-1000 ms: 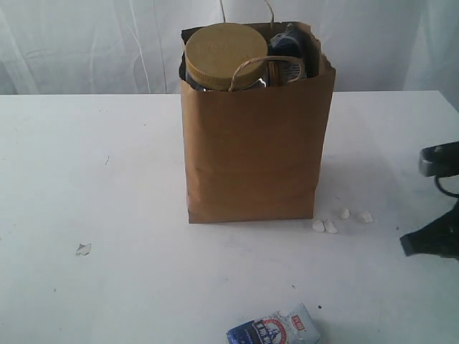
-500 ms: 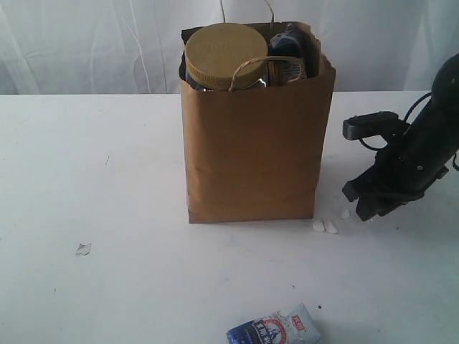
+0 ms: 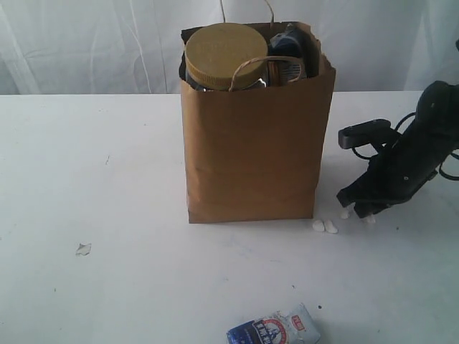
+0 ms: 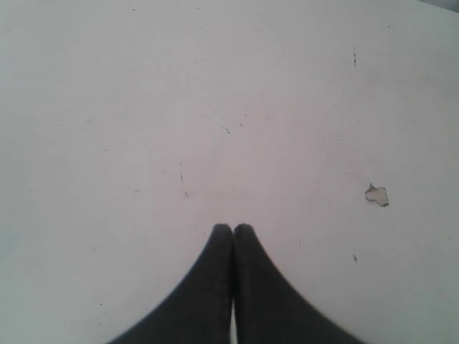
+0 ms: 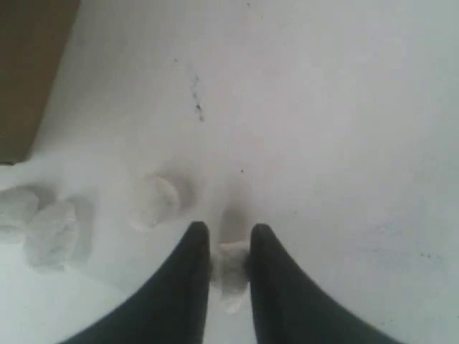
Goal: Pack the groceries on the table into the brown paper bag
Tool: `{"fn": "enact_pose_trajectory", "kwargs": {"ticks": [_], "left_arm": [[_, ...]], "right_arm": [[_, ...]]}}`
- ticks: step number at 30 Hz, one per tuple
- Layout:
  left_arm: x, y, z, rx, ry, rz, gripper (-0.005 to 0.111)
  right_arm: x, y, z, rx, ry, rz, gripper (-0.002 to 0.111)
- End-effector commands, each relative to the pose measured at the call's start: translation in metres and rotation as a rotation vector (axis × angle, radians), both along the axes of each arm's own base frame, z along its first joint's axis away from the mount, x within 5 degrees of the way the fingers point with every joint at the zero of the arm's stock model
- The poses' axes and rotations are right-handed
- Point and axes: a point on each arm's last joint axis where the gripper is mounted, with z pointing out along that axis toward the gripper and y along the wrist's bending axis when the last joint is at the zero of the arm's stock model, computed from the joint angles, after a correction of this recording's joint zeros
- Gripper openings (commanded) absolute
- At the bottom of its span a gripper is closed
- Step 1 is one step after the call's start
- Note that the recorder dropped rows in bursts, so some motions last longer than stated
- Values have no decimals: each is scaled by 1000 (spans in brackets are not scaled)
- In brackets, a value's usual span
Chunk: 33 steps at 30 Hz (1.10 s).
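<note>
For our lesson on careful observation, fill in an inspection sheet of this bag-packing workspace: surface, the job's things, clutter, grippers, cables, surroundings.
Surface: white table, a few specks.
Job's things: brown paper bag upright; clear jar and a dark item stick out of its top; small blue-white packet lies outside the bag at the near edge.
Clutter: white bits by the bag's base; pale scrap.
Grippers: left gripper shut, empty, over bare table; right gripper closing on one white bit.
Cables: black cable on the right arm.
Surroundings: white curtain behind.
</note>
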Motion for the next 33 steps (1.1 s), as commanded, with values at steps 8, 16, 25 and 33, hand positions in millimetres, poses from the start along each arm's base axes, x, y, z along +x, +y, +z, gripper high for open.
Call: {"fn": "enact_pose_trajectory", "kwargs": {"ticks": [8, 16, 25, 33], "left_arm": [[-1, -1, -3, -6, 23, -9, 0], [-1, -1, -3, -6, 23, -9, 0], [-1, -1, -3, -6, 23, -9, 0], [-1, -1, -3, -6, 23, -9, 0]], "right_arm": [[-25, 1, 37, 20, 136, 60, 2], [-65, 2, 127, 55, 122, 100, 2], [-115, 13, 253, 238, -284, 103, 2], [-126, 40, 322, 661, -584, 156, 2]]}}
